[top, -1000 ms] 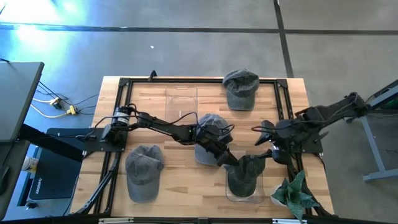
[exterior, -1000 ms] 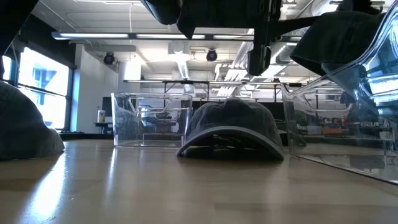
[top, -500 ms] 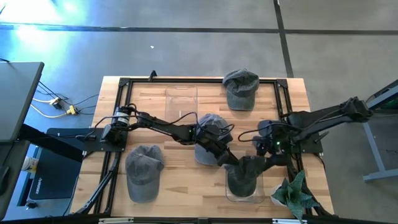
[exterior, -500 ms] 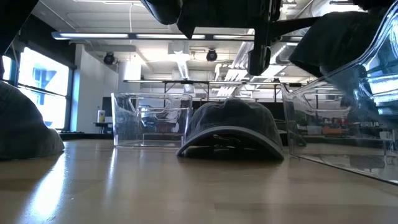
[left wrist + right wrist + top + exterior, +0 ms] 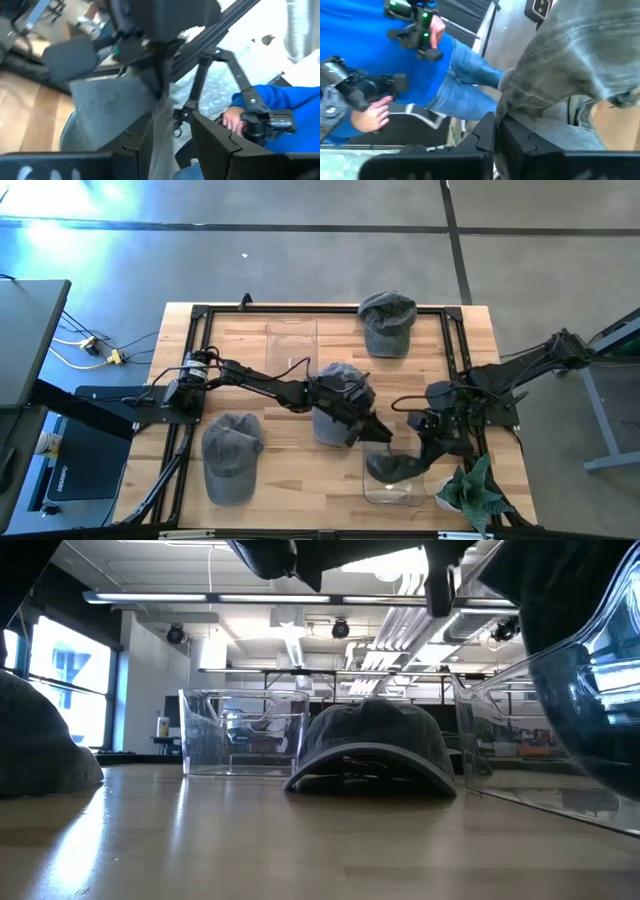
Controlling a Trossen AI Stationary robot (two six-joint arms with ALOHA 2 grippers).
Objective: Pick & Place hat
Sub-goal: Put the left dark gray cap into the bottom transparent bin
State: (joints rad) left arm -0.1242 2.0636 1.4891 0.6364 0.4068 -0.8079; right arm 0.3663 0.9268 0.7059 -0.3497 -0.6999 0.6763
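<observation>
Grey denim is sagging into the clear bin [image 5: 392, 485]: the hat [image 5: 393, 465] is hanging half inside, the right claw [image 5: 423, 450] pinching its edge shut, the left claw [image 5: 372, 432] standing part-open around the cloth. It is risking snagging on the rim. The far clear box [image 5: 291, 345] is sitting empty.

Two dark, cable-draped jointed arms

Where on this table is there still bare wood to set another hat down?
Bare wood lies at the far left corner, between the frame and the empty bin, and along the near edge between the left hat and the near bin. The middle is crowded: both hands, left hand and right hand, work a hat there.
</observation>
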